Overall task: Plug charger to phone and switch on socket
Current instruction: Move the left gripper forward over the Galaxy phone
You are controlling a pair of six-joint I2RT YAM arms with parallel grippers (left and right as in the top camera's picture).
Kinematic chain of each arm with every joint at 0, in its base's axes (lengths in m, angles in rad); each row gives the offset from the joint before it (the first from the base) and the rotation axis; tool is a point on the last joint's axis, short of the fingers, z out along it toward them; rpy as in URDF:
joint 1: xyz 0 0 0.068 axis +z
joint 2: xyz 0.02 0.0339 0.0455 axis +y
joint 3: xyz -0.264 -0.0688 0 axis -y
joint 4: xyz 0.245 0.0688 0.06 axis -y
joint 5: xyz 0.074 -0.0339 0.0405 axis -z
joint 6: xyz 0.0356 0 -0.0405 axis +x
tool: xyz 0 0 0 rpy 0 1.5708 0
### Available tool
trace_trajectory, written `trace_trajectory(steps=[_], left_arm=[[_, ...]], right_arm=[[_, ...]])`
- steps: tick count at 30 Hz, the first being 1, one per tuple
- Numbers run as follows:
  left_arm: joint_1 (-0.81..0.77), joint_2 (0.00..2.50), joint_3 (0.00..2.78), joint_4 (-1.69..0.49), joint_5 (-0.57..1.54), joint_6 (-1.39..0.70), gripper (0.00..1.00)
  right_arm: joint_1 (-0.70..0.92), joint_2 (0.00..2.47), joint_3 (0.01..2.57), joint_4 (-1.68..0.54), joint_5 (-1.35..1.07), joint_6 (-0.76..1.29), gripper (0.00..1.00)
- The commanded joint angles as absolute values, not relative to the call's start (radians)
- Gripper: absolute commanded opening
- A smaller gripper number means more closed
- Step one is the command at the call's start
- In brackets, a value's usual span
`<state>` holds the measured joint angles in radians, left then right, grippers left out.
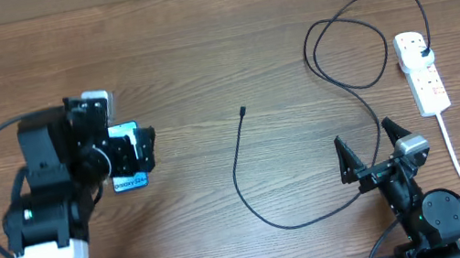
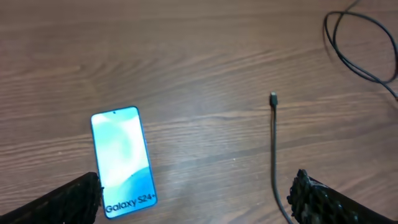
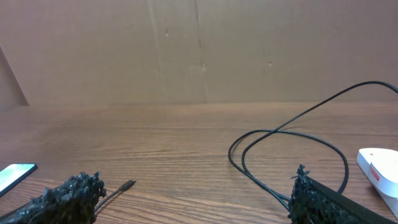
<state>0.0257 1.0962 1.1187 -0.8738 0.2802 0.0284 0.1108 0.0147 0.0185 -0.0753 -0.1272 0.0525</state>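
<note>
phone [image 2: 123,160] flat on desk [image 1: 196,32], screen up, at the left side. left pincer [image 1: 128,154] sits above it, jaws spread wide, holding nothing; in wrist view one finger is just beside the phone's lettered end. charger [image 1: 235,173] loose on mid-desk, its tip [image 1: 243,109] bare and well apart from phone. cable loops off right; plug [image 1: 422,50] seated in end outlet of power strip [image 1: 422,71]. right pincer [image 1: 371,151] near the cable, jaws wide, empty.
</note>
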Motion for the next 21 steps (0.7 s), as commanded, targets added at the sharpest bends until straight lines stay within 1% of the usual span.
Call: trace_trajectory(steps=[1, 13, 18, 21], left_arm=[[0.019, 1.148, 1.193, -0.912, 0.316, 0.020, 1.00], [0.019, 1.264, 1.204, -0.999, 0.300, 0.023, 1.00], [0.025, 1.339, 1.204, -0.999, 0.216, 0.010, 1.00], [0.039, 1.398, 1.205, -0.997, 0.207, -0.004, 1.00]], right_arm=[[0.105, 0.003, 0.008, -0.071, -0.133, 0.051, 1.00], [0.105, 0.003, 0.008, -0.071, -0.133, 0.051, 1.00], [0.105, 0.003, 0.008, -0.071, -0.133, 0.051, 1.00], [0.105, 0.003, 0.008, -0.071, -0.133, 0.051, 1.00]])
